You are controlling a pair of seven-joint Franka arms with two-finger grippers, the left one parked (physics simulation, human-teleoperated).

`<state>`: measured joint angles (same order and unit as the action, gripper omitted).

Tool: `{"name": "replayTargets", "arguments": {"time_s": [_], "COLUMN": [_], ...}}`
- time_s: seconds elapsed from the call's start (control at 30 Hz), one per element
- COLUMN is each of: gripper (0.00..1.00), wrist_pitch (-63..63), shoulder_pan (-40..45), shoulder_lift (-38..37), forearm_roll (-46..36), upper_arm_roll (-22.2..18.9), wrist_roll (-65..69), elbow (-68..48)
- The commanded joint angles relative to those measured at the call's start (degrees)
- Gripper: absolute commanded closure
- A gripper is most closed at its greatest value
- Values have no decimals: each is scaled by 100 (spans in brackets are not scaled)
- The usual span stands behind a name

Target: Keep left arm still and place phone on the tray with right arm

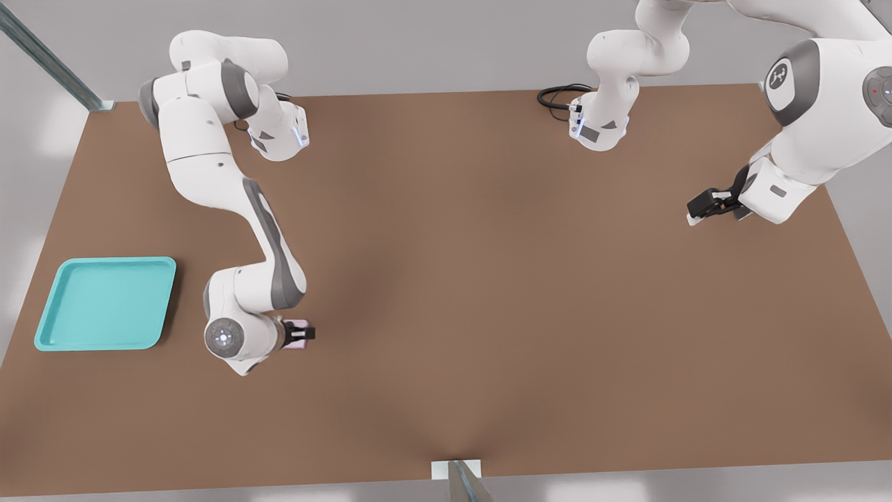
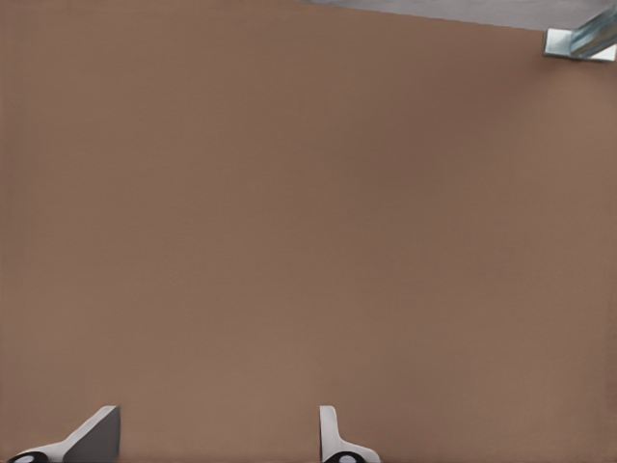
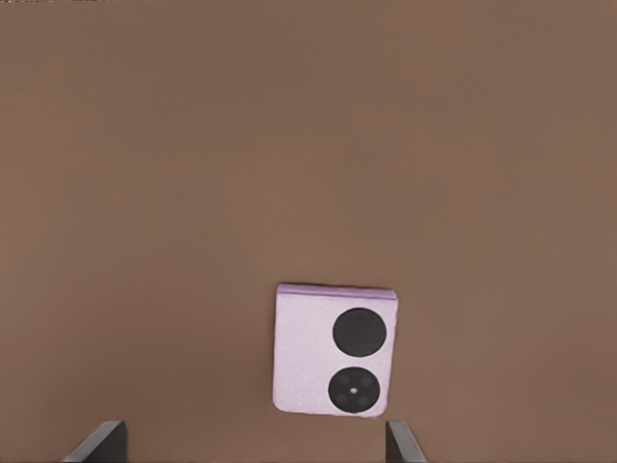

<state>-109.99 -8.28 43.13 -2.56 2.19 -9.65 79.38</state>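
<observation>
The pale pink-lilac phone (image 3: 335, 349) lies flat on the brown table with its two round black lenses facing up. My gripper (image 3: 253, 446) hovers above it, open, with its fingers spread wider than the phone and nothing held. In the front view the gripper (image 1: 301, 333) is low over the phone (image 1: 295, 323), which shows only as a pink sliver under the black fingers. The empty turquoise tray (image 1: 104, 303) sits near the table's edge on the front view's left, about a tray's width from the gripper.
The parked arm hangs over the table at the front view's right, its gripper (image 1: 711, 206) raised. A black cable (image 1: 557, 94) loops by its base at the far edge. Metal posts stand at the near edge (image 1: 460, 481) and the far left corner (image 1: 56, 63).
</observation>
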Motion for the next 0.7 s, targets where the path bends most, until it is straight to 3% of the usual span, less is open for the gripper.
{"name": "replayTargets", "arguments": {"time_s": [0.0, 0.67], "gripper": [0, 0], "wrist_pitch": [-716, -1270], "shoulder_pan": [72, 72], "shoulder_lift": [3, 222], "forearm_roll": [-78, -34], "upper_arm_roll": [1, 10], "wrist_roll": [-793, -292], "elbow": [130, 869]}}
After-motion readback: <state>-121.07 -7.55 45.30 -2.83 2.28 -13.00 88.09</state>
